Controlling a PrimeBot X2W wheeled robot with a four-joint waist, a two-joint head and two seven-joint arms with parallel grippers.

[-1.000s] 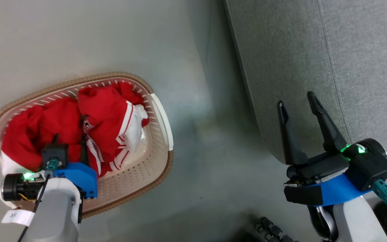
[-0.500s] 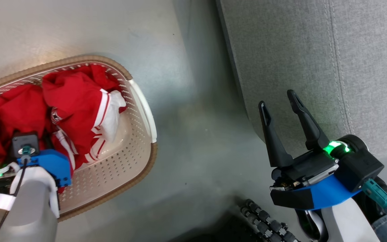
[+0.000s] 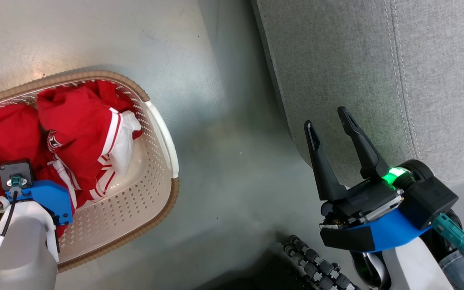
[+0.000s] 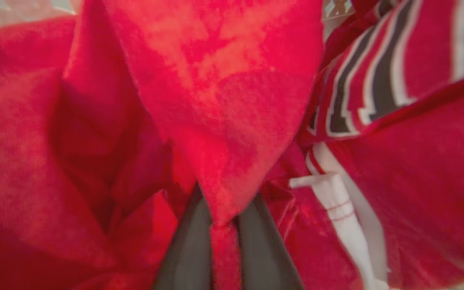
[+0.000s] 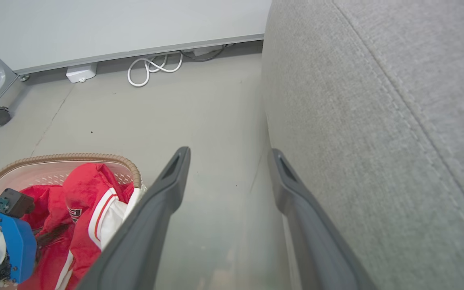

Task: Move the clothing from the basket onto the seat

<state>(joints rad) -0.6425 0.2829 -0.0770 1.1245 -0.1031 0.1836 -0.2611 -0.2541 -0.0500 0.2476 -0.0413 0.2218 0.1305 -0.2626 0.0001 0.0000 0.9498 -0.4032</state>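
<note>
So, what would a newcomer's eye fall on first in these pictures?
First, the bright red clothing with white stripes, heaped in the cream perforated basket on the grey floor at the head view's left. In the left wrist view, the left gripper pinches a fold of it. At the right, the right gripper hangs open by the corner of the large light-grey seat.

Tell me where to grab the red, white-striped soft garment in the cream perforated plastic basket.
Pinch the striped red garment at its raised hump, straight down from above: that fold looks highest, and the cream basket walls block side approaches.
</note>
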